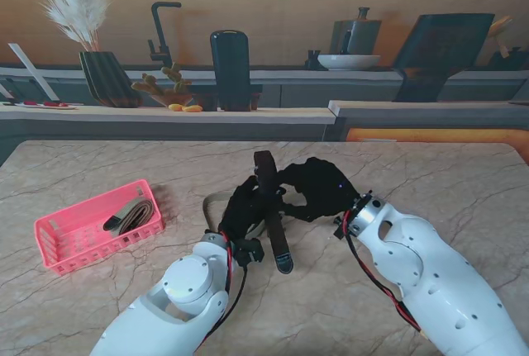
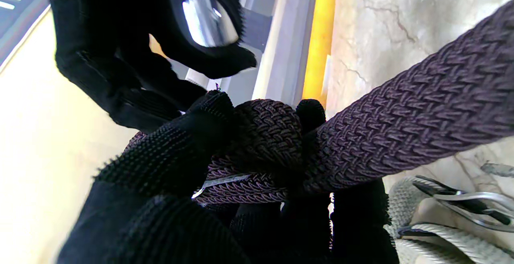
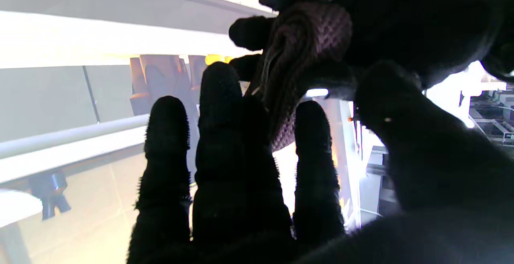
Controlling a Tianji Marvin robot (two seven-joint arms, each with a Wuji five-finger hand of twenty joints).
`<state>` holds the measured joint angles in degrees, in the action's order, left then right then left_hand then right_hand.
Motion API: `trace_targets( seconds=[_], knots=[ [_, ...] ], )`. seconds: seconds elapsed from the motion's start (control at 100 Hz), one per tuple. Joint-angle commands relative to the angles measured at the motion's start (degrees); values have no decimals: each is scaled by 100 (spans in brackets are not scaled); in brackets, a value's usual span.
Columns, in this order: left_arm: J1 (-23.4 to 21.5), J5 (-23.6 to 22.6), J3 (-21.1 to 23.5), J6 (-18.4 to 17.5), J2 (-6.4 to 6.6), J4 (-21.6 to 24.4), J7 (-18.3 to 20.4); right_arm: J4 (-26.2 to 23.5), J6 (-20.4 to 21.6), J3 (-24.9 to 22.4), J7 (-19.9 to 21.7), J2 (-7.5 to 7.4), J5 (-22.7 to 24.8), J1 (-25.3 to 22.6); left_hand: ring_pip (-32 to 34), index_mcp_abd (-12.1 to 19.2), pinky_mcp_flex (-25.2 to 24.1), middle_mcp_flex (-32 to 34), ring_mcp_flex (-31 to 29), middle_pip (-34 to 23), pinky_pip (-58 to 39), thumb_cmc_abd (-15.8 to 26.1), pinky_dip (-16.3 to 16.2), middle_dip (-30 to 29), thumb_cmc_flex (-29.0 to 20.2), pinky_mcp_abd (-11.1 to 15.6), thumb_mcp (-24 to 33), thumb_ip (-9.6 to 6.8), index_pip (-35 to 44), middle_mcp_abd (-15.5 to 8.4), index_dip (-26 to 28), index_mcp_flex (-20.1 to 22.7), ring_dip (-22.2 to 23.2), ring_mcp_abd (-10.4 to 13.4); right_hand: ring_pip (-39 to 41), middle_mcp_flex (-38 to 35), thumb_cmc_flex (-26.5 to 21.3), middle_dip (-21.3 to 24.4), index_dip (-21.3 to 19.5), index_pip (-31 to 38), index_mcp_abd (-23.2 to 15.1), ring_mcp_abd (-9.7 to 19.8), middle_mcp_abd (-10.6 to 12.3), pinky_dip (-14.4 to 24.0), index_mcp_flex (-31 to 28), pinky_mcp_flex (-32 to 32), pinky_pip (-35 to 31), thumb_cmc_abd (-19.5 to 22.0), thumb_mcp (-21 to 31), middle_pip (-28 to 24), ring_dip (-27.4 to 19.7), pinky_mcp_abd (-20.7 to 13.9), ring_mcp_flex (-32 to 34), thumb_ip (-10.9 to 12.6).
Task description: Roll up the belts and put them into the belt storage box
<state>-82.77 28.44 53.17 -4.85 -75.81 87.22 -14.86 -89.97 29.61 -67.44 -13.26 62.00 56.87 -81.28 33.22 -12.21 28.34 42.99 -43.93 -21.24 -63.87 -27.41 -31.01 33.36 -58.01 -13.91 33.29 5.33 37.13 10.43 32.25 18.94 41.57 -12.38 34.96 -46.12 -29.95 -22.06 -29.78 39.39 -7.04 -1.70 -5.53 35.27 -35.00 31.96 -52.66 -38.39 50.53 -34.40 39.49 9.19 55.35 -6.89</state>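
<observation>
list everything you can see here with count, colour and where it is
braided belt: 1, dark brown, held up over the table centre, partly rolled
woven belt: 1, beige, on the table under the hands
storage box: 1, pink, on the table's left side
rolled belt: 1, grey-brown, inside the storage box
table: 1, beige marble
dried grass in vase: 1, white in a dark vase, back counter left
faucet: 1, black, back counter
bowl: 1, white, back counter right
left hand: 1, black glove, gripping the braided belt
right hand: 1, black glove, on the braided belt
</observation>
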Motion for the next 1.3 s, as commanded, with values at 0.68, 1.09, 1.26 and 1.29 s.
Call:
trace_targets(
  seconds=[0.68,1.09,1.26,1.29],
  knots=[
    [345,-2304,-433,-539,236,-499,372,-568,-531,-629,1784,-104,-1357,-114,542,1231,65,638,-337,-483,-193,879,-377,225,-1244,40,480,-55,1122,-389,694,643,437,75,-1170,2037,214,210,-19,-1236,960,-48,-440,141,1547,-472,569,308,-418,771,-751,-116,-1132,148],
    [363,-2606,-493,-684,255,-526,296,-31,-926,-93,2514,-125,-2495,297,531,1256,82,630,-350,-517,-155,879,-411,205,-1253,39,494,-49,1173,-390,785,665,450,88,-546,933,-306,-6,-446,-967,578,20,-381,194,410,-108,415,454,-284,225,-472,-198,-478,110],
    [355,-2615,-483,-695,246,-520,251,208,-916,176,2697,-112,-3018,501,516,1236,96,629,-348,-520,-138,868,-414,194,-1247,39,488,-43,1162,-395,796,663,443,88,-55,-556,-1463,-72,656,1205,-528,78,59,168,-249,247,92,580,-596,134,-96,-221,427,-409],
    [352,-2620,-478,-694,246,-515,244,232,-900,199,2712,-108,-3098,521,510,1235,93,626,-346,-516,-133,867,-413,191,-1245,45,489,-43,1155,-392,795,656,439,93,158,-956,-1575,-143,725,1424,-671,67,100,183,-555,342,4,557,-398,153,22,-230,662,-443]
  ],
)
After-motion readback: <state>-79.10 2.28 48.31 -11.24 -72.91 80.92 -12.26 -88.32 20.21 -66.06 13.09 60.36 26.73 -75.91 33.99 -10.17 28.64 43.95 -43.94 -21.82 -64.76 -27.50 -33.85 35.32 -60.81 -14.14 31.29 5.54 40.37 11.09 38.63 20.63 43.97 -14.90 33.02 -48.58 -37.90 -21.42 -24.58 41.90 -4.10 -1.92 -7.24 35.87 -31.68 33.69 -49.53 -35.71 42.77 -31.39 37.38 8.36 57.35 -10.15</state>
